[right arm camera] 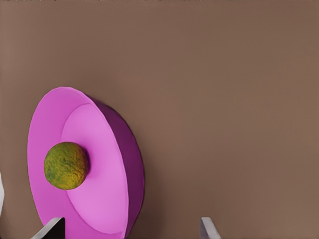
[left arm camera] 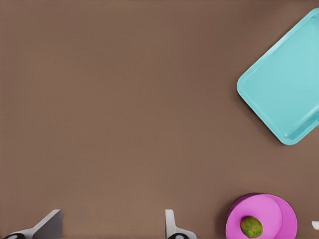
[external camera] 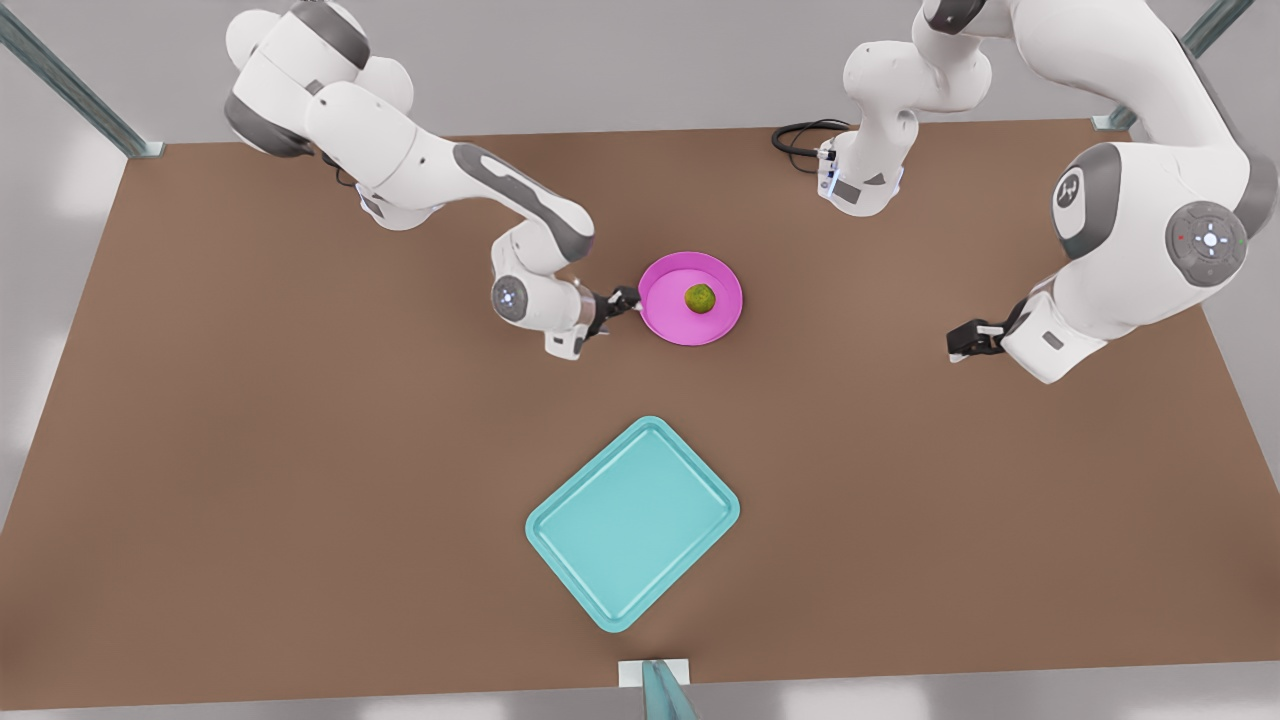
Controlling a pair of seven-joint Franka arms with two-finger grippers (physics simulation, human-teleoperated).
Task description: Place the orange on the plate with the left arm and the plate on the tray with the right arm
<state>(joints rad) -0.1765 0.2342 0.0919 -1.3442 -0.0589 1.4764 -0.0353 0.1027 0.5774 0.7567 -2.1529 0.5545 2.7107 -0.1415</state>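
The tray (external camera: 632, 523) lies empty in front. The orange (external camera: 700, 298) sits on the plate (external camera: 690, 298); the spread right pincer (external camera: 622, 302) reaches its rim, needing to pinch. The spread left pincer (external camera: 962, 343) waits.

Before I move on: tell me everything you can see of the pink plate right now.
The plate is a round, shallow magenta dish with a raised rim and a smooth, plastic-looking surface. It lies flat on the brown table, well apart from the teal tray. The orange sits inside it, slightly off centre. The right gripper is at the rim on the front view's left; it does not grip the rim yet.
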